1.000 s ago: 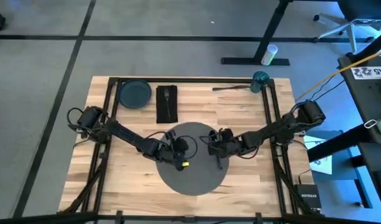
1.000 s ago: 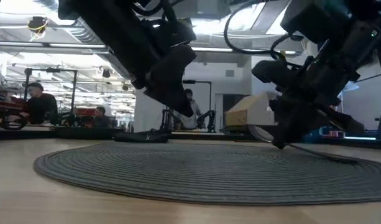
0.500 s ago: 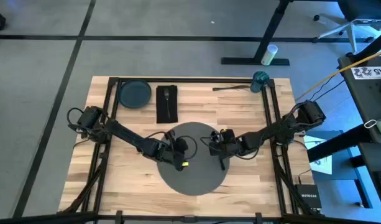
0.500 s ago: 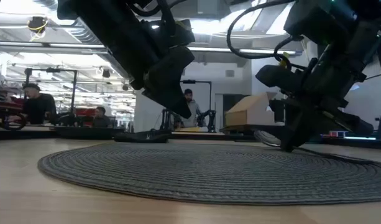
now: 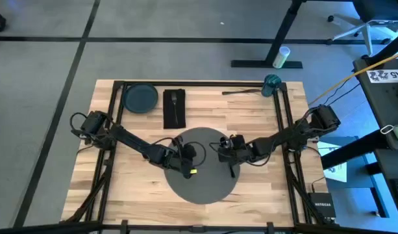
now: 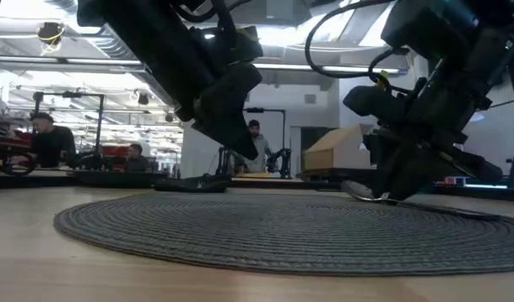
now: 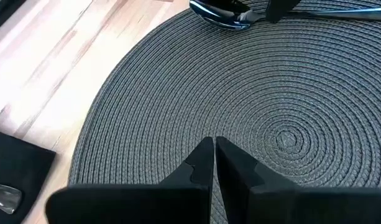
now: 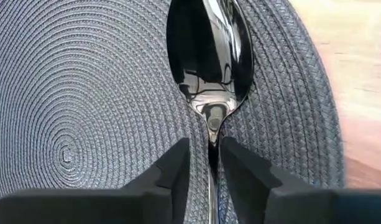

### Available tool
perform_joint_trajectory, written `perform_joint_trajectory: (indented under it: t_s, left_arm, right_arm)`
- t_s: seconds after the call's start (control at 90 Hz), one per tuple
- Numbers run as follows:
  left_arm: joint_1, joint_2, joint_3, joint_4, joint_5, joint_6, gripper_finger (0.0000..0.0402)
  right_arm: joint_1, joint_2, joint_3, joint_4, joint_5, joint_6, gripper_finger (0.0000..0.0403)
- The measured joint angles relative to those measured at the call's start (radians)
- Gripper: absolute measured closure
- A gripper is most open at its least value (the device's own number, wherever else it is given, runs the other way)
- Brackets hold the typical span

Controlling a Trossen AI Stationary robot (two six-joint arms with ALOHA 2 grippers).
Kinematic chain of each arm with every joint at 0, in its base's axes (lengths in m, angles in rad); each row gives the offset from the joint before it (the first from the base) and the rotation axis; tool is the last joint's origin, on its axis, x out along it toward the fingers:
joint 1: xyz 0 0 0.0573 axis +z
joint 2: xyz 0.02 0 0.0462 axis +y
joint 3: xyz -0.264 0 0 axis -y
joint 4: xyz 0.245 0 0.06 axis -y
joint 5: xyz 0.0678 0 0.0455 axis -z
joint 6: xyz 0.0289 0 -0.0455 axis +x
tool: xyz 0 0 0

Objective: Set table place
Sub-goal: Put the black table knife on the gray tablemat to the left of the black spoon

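Table, placemat; spoon handle hidden between right fingers.

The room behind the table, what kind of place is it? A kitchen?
Probably not a kitchen; it looks like a lab or workshop. Two robot arms work over the placemat, people sit at benches behind, and a cardboard box stands nearby.

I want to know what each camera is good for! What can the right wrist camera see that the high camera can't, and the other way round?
Only the right wrist view shows the shiny spoon close up, its neck loose between the right gripper fingers. Only the high view shows the whole table, the plate, the napkin and the left gripper over the mat. Both show the round dark-grey placemat with the right gripper above it.
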Motion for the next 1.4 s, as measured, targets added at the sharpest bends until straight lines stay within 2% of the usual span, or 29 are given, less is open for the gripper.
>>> perform_joint_trajectory:
  t_s: [0.378,0.611,0.8,0.922,1.044,1.144,1.244,1.322,1.4]
  left_arm:
    - [0.002,0.000,0.000,-0.022,0.000,0.000,0.0401]
    - [0.002,0.000,0.000,-0.024,0.000,0.001,0.0401]
    - [0.002,0.000,0.000,-0.042,0.000,0.001,0.0401]
    - [0.002,0.000,0.000,-0.088,0.000,0.004,0.0401]
    - [-0.005,0.000,0.000,-0.138,0.000,0.000,0.0401]
    - [-0.021,0.000,0.000,-0.189,0.005,-0.030,0.0401]
    - [-0.042,0.000,0.000,-0.252,0.017,-0.069,0.0401]
    - [-0.055,0.000,0.000,-0.312,0.065,-0.106,0.0401]
    - [-0.074,0.000,0.000,-0.372,0.118,-0.147,0.0401]
  right_arm:
    - [0.000,-0.014,0.024,-0.020,-0.015,-0.025,0.0294]
    - [0.001,-0.074,0.121,-0.309,-0.040,-0.097,0.0294]
    - [0.001,-0.133,0.227,-0.580,-0.059,-0.349,0.0294]
    - [0.001,-0.131,0.271,-0.659,-0.120,-0.626,0.0294]
    - [0.006,-0.131,0.279,-0.639,-0.160,-0.852,0.0299]
    - [0.016,-0.131,0.279,-0.648,-0.143,-1.010,0.0321]
    - [0.020,-0.131,0.278,-0.670,-0.142,-1.098,0.0361]
    - [0.020,-0.130,0.272,-0.669,-0.135,-1.156,0.0392]
    - [0.020,-0.130,0.266,-0.669,-0.140,-1.209,0.0394]
